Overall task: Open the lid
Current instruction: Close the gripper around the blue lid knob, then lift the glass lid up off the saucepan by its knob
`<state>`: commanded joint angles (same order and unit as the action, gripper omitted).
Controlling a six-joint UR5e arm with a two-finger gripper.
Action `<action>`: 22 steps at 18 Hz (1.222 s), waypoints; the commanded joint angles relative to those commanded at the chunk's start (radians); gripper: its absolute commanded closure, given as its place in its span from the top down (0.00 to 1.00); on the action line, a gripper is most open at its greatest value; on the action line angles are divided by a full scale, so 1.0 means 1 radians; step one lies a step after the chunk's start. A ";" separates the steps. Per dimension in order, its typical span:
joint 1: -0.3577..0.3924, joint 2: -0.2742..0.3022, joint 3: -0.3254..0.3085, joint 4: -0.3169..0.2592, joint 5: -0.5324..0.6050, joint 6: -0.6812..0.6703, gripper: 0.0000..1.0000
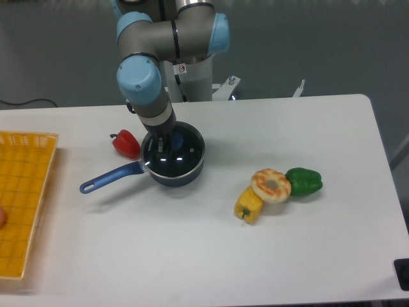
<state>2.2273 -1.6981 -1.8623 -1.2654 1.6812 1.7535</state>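
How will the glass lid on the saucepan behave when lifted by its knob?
The lid looks like rigid glass with a metal rim, so probably stiff and breakable if dropped. Held only by the small blue knob, it may tilt or swing. The hand sits over it; its grip is unclear. The saucepan looks light and might shift.

The round glass lid (174, 152), metal-rimmed with a blue knob, lies flat, closed on the saucepan (169, 167), slightly left of centre.

Bare table (192, 249) lies open in front of the pan (174, 167); a red pepper (126, 143) crowds its left side; a yellow basket (22, 198) lines the left edge; peppers and a bagel (271, 184) cluster well to the right.
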 joint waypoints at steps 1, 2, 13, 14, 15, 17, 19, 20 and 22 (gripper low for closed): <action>0.000 0.000 0.005 -0.006 0.000 -0.014 0.44; 0.000 0.000 0.006 -0.006 -0.002 -0.020 0.44; 0.000 -0.037 0.117 -0.032 -0.014 -0.156 0.44; 0.002 -0.041 0.124 -0.031 -0.014 -0.161 0.44; 0.006 -0.041 0.132 -0.031 -0.015 -0.166 0.43; 0.014 -0.051 0.160 -0.031 -0.015 -0.202 0.43; 0.028 -0.060 0.187 -0.028 -0.021 -0.225 0.43; 0.029 -0.070 0.210 -0.028 -0.037 -0.247 0.43; 0.029 -0.097 0.248 -0.026 -0.057 -0.291 0.43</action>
<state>2.2565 -1.7946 -1.6139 -1.2916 1.6245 1.4621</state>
